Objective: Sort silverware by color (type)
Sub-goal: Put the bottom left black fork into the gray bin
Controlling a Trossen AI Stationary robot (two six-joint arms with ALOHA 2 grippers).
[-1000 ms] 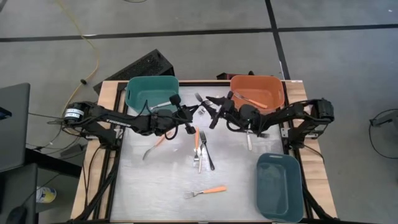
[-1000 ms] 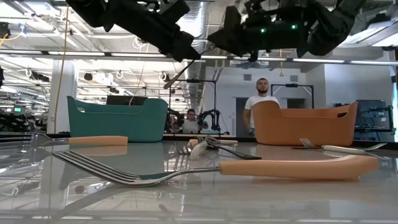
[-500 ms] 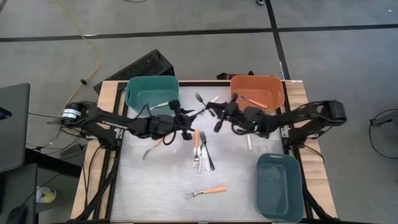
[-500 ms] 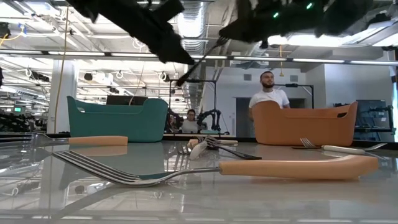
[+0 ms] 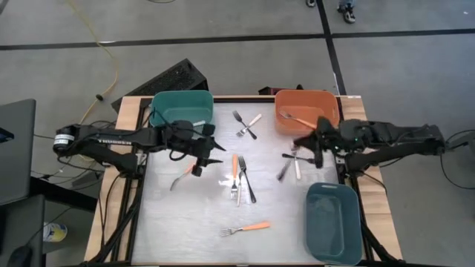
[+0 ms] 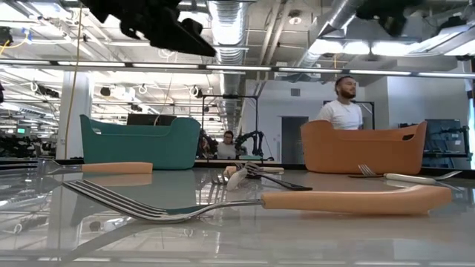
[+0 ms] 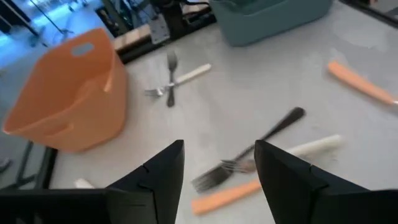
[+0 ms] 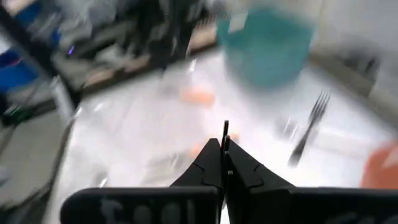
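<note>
The left gripper [image 7: 219,177] fills the bottom of the frame, its two dark fingers [image 7: 163,177] spread apart. An orange bin [image 7: 71,90] sits at the left and a teal bin [image 7: 267,15] at top center. Between the fingers lie a black-handled fork [image 7: 258,146], a cream-handled fork [image 7: 292,149] and an orange-handled fork [image 7: 224,196]; two crossed forks [image 7: 173,81] lie near the orange bin.

My two arms are dark, slim, jointed links with black cables along them. The left arm [image 5: 111,139] carries a pale round cap at its outer end and faint white lettering on one link. My left gripper [image 7: 217,171] has broad, matte black, wedge-shaped fingers; the right gripper [image 8: 224,155] tapers to thin black tips
</note>
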